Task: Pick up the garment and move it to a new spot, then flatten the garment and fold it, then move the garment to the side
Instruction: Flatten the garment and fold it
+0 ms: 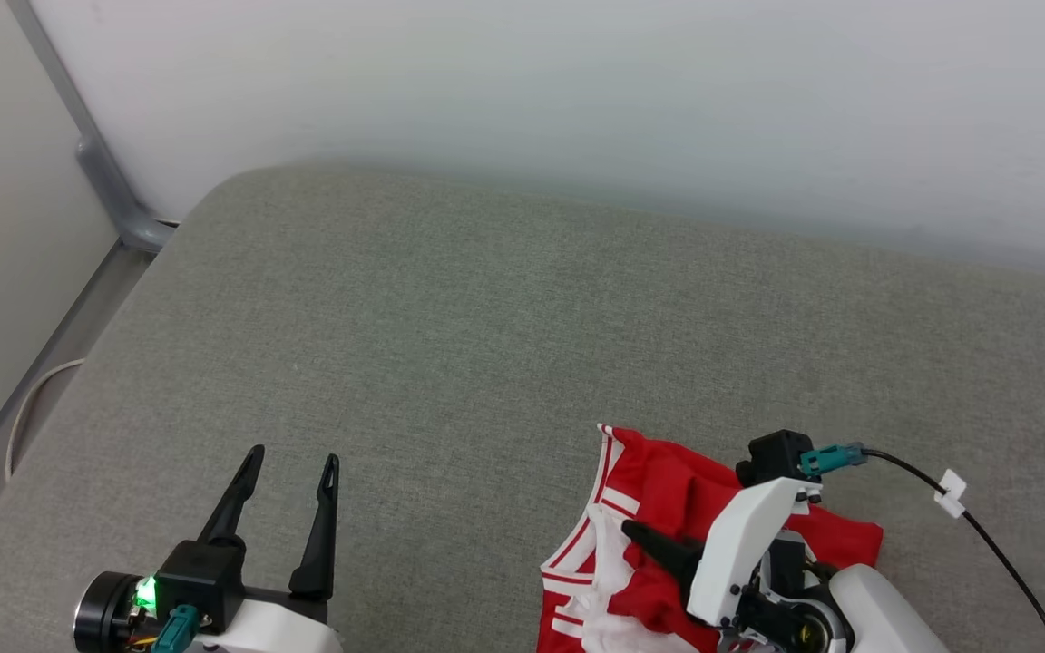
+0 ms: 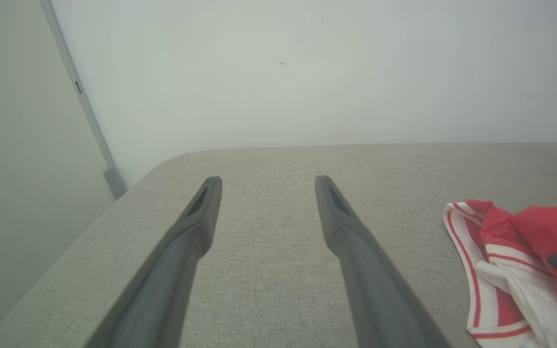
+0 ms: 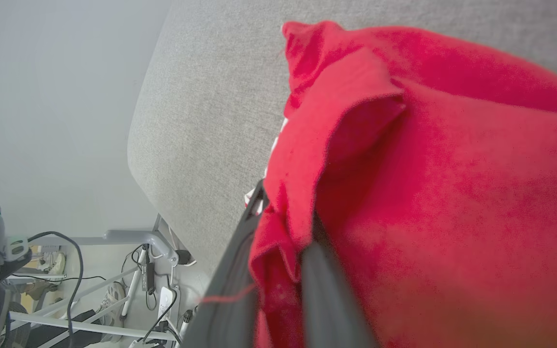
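Right wrist view shows the right gripper (image 3: pixel 285 212) with its two dark fingers pinching a soft fold of the garment (image 3: pixel 452 169); red knit bunches over them and hides one tip. Head view adds the white, red-striped trim and shows the heap lying crumpled at the near right of the grey woven cushion (image 1: pixel 486 317), a tagged black cable (image 1: pixel 951 492) beside it. Well apart at the near left, the left gripper (image 1: pixel 294 458) hovers with fingers spread around nothing. A pale wall (image 1: pixel 577 91) and a grey metal rail (image 1: pixel 105 172) stand behind.
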You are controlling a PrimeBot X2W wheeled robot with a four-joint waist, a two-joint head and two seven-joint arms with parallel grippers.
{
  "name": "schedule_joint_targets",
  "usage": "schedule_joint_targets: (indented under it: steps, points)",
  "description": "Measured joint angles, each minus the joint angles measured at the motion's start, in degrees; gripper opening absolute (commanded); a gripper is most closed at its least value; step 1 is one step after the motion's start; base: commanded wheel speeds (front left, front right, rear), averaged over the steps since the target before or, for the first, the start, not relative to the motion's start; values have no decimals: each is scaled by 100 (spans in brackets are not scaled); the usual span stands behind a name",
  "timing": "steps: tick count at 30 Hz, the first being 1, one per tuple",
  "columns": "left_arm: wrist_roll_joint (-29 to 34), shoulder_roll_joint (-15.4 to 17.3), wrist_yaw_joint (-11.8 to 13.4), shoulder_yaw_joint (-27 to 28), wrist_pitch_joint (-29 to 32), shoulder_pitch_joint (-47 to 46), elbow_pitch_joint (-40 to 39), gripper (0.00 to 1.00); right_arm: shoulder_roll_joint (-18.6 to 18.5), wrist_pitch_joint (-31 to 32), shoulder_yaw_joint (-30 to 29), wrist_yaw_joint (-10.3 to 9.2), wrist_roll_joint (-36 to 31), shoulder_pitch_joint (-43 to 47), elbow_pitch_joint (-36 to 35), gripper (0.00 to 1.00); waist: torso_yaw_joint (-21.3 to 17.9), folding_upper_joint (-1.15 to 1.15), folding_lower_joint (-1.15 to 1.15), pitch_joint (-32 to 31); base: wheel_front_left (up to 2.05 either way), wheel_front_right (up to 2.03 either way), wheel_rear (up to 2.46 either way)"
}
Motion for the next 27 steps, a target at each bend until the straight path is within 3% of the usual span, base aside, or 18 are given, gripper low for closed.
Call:
schedule_joint_targets:
  steps: [11, 16, 18, 22, 27]
  points:
    - [49, 0, -26, 55, 1, 14, 36, 100, 10, -467, 1107, 0, 872, -434, 91, 100, -9, 0, 0, -108, 0, 0, 0]
    - [57, 2, -35, 65, 0, 52, 8, 100, 12, -631, 1163, 0, 906, -678, 85, 100, -186, 0, 0, -184, 0, 0, 0]
    - [58, 0, -44, 65, 0, 76, -21, 100, 12, -730, 1045, 0, 665, -811, 108, 100, -285, 0, 0, -207, 0, 0, 0]
    - [65, -21, -47, 46, 0, 83, -118, 100, -119, -1003, 823, 0, -613, -1129, -73, 100, -509, 0, 0, -221, 0, 0, 0]
    - [65, -82, -49, 15, 0, 55, -219, 100, -739, -1318, 374, 0, -1739, -1110, -669, 100, -797, 0, 0, -184, 0, 0, 0]
